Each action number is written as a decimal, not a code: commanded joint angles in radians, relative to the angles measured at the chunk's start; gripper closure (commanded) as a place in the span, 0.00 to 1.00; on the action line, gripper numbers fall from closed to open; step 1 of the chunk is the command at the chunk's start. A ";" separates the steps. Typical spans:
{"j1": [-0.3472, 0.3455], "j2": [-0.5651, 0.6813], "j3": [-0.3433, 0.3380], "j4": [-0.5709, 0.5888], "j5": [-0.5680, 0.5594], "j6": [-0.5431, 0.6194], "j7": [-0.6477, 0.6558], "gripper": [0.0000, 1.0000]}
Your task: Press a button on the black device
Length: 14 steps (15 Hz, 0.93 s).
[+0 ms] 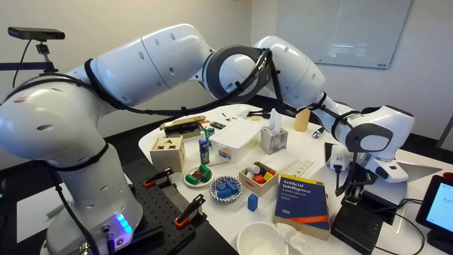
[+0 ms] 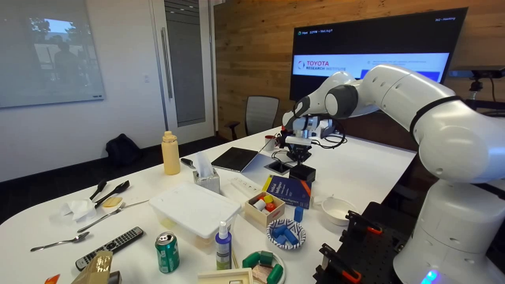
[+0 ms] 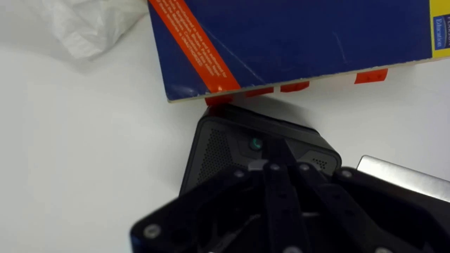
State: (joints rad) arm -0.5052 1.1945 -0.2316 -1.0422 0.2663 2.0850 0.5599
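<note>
The black device (image 1: 355, 226) is a low matte-black box on the white table beside the blue book; it also shows in an exterior view (image 2: 302, 172) and in the wrist view (image 3: 212, 154). The wrist view shows speaker holes and a round button with a green phone symbol (image 3: 256, 143) on its top. My gripper (image 3: 278, 149) points down over the device, its fingers shut together and empty, just right of the green button in that view. It hides part of the device's top. I cannot tell whether the fingertips touch it.
The blue book (image 1: 300, 202) lies close against the device, its red tabs reaching the device's edge in the wrist view. Crumpled tissue (image 3: 95, 24) and a white bowl (image 1: 243, 235) are nearby. A lit-screen device (image 1: 439, 202), loose cables (image 1: 423, 232) and a laptop (image 2: 234, 158) stand around.
</note>
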 commanded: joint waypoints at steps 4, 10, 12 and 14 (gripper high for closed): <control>-0.013 0.081 -0.004 0.113 0.001 -0.085 0.061 1.00; -0.023 0.123 -0.005 0.166 -0.004 -0.123 0.095 1.00; -0.029 0.132 -0.003 0.178 -0.004 -0.133 0.104 1.00; -0.036 0.141 -0.002 0.193 -0.006 -0.144 0.112 1.00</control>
State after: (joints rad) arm -0.5269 1.2976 -0.2318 -0.9110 0.2654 1.9886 0.6367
